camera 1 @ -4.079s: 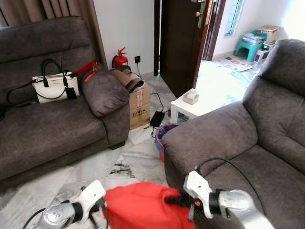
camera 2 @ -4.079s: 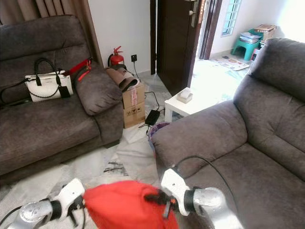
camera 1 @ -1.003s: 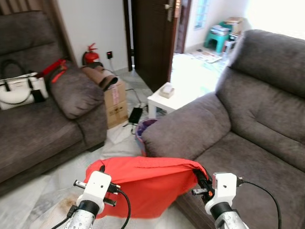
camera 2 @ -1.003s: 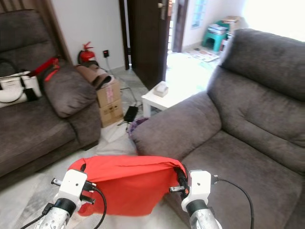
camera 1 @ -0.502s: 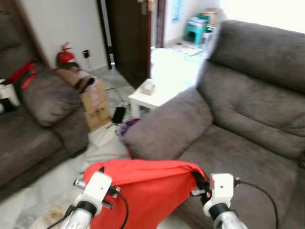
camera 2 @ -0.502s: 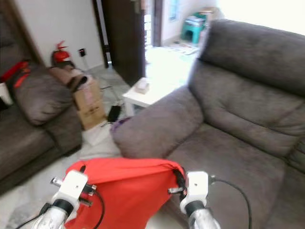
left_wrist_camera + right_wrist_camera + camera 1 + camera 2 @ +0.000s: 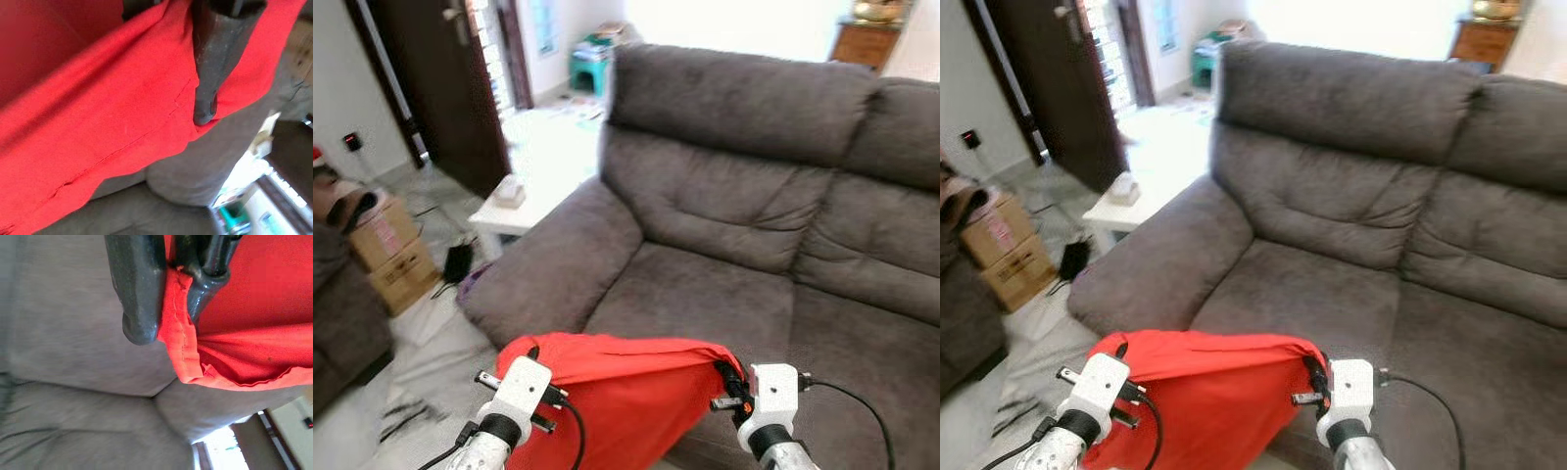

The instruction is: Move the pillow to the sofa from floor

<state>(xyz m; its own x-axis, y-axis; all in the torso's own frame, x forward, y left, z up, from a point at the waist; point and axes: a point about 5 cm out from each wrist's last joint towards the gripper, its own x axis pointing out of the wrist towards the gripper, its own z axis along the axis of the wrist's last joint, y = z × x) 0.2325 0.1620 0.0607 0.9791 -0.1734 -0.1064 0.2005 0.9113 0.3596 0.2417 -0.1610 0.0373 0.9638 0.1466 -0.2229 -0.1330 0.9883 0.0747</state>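
1. Red pillow [image 7: 617, 392]: held up off the floor between both grippers, its top edge stretched from one to the other and the rest hanging slack below, in front of the sofa's seat
2. Left gripper [image 7: 203, 110]: placed at the pillow's left top corner; in the left wrist view one black finger [image 7: 210, 58] is seen pressed against folded red cloth; the jaws are closed down on that fabric
3. Right gripper [image 7: 166, 308]: placed at the pillow's right top corner; in the right wrist view the hemmed red edge is pinched between two black fingers [image 7: 137, 289], the jaws clamped tight upon it
4. Sofa [image 7: 1351, 206]: dark grey-brown upholstery, two back cushions, a broad padded armrest on the robot's left; located directly ahead, just beyond the pillow
5. Small white table [image 7: 514, 211]: stood beside the armrest, a small box [image 7: 511, 190] resting on the tabletop
6. Cardboard box [image 7: 386, 240]: set on the floor at the far left
7. Dark wooden door [image 7: 440, 83]: seen at the upper left, bright daylight beside it
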